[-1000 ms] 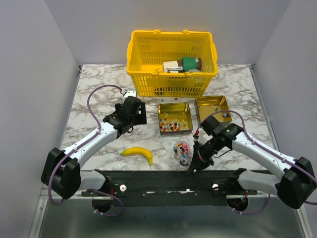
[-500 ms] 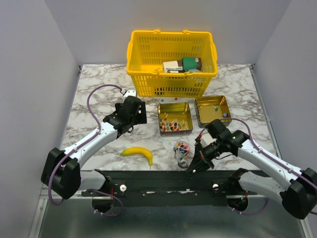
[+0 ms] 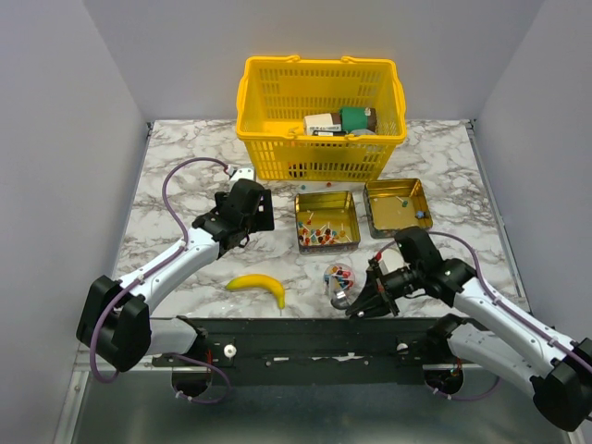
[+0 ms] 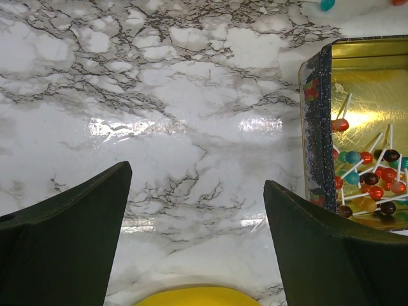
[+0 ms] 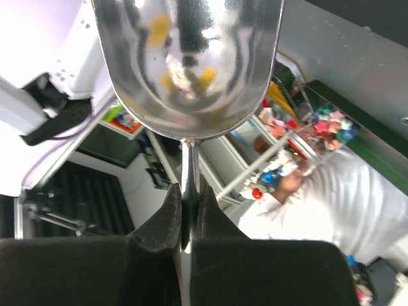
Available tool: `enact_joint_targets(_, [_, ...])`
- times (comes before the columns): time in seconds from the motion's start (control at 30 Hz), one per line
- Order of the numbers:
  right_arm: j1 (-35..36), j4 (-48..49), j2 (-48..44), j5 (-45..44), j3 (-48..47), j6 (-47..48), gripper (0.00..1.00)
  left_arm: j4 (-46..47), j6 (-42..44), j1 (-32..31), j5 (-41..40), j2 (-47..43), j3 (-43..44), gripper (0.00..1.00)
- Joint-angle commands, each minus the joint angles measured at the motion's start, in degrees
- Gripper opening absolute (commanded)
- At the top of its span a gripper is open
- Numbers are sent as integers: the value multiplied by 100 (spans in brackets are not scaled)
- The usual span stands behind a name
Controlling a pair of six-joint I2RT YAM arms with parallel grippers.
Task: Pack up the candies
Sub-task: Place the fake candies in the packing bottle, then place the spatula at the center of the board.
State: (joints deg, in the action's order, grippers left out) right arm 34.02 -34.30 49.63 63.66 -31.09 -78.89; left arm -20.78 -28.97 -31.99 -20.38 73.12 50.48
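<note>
The candies (image 3: 325, 236) lie in the near end of an open gold tin (image 3: 302, 222); in the left wrist view they are round sweets on sticks (image 4: 371, 177). More candies fill a small clear container (image 3: 339, 275). My right gripper (image 3: 367, 301) is shut on the handle of a metal scoop (image 3: 341, 298) just in front of that container. The right wrist view shows the scoop's bowl (image 5: 187, 64) with no candies in it and the gripper (image 5: 189, 192) clamped on the thin handle. My left gripper (image 3: 248, 211) hangs open over bare table left of the tin, its fingers (image 4: 70, 223) wide apart.
A banana (image 3: 260, 286) lies near the front edge, its top showing (image 4: 194, 296) under the left gripper. A second gold tin (image 3: 377, 211) holds a few sweets. A yellow basket (image 3: 250, 139) with boxes stands at the back. A loose teal sweet (image 4: 327, 4) lies on the marble.
My right arm has raised its gripper a little, swinging the scoop round to point left beside the clear container. The left arm has not moved.
</note>
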Motion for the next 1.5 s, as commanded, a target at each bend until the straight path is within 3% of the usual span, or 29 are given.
enact_joint_targets(0.0, [-80, 924, -365, 209, 401, -1127, 0, 100, -21, -9, -194, -105, -29, 96])
enact_joint_targets(0.2, [-89, 1119, -322, 121, 201, -1164, 0, 91, -56, -9, -194, -149, -29, 96])
enact_joint_targets(0.33, [-89, 945, 107, 103, -456, -585, 0, 65, -65, -9, -229, -193, -3, 96])
enact_joint_targets(0.4, [-89, 410, 441, -11, -887, 344, 0, 12, -108, 0, -299, -219, 6, 96])
enact_joint_targets(0.43, [-89, -402, 625, -107, -1238, 809, 0, -14, -126, 43, -317, -237, 32, 96])
enact_joint_targets(0.47, [-80, -906, 1167, -456, -1972, 1910, 0, -93, -135, 70, -317, -246, 58, 96])
enact_joint_targets(0.53, [-54, -2326, 1775, -1063, -2924, 3024, 0, -190, -205, 157, -309, -246, 128, 96])
enact_joint_targets(0.6, [95, -2790, 2497, -2135, -4086, 4028, 0, -313, -284, 324, -265, -246, 173, 96])
enact_joint_targets(0.73, [525, -2565, 3210, -3297, -5054, 4461, 0, -681, -486, 860, 7, -307, 278, 96])
enact_joint_targets(0.97, [1984, -1914, 4642, -5510, -6083, 5041, 0, -1218, -522, 1739, 280, -729, 103, 96])
enact_joint_targets(1.2, [2100, -1298, 6198, -6769, -6848, 5244, 0, -1377, -750, 2021, 289, -1072, -152, 96])
enact_joint_targets(1.47, [2100, -1131, 7455, -7271, -7771, 5481, 0, -1359, -785, 2083, 605, -1090, -293, 96])
